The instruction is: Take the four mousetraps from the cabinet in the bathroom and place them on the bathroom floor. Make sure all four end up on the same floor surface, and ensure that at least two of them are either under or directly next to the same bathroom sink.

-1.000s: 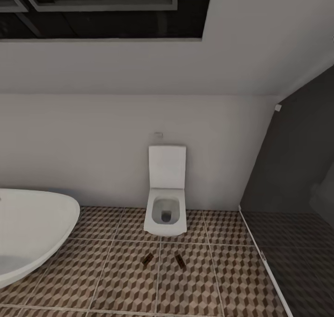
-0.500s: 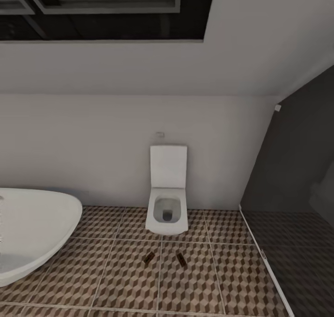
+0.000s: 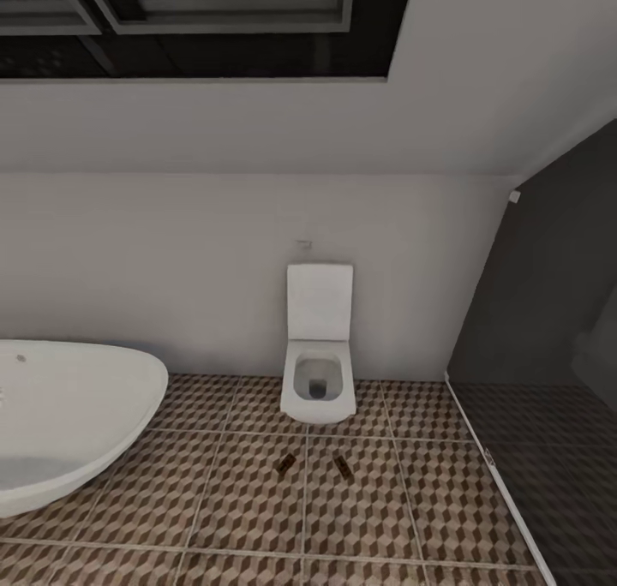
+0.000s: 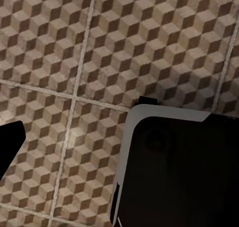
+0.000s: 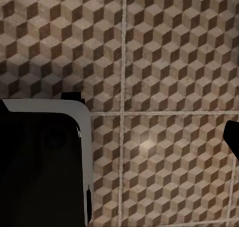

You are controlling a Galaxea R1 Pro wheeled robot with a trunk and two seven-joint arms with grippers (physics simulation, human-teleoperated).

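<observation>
Both claws hang over the bathroom floor (image 4: pixel 59 48) (grip unreadable); two mousetraps (image 3: pixel 287 463) lie angled before the toilet (image 3: pixel 318 380).

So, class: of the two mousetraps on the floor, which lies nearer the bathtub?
The left mousetrap, on the bathtub's side; the other mousetrap lies further right.

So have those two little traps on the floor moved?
No. Both mousetraps keep their places before the toilet; the camera shifted.

1. Toilet (image 3: pixel 319 365): white, wall-hung, lid raised, against pale wall.
2. Bathtub (image 3: pixel 68 427): white oval, left of toilet.
3. Window (image 3: pixel 188 12): dark-framed, above toilet.
4. Dark partition (image 3: pixel 548 312): right of toilet.
</observation>
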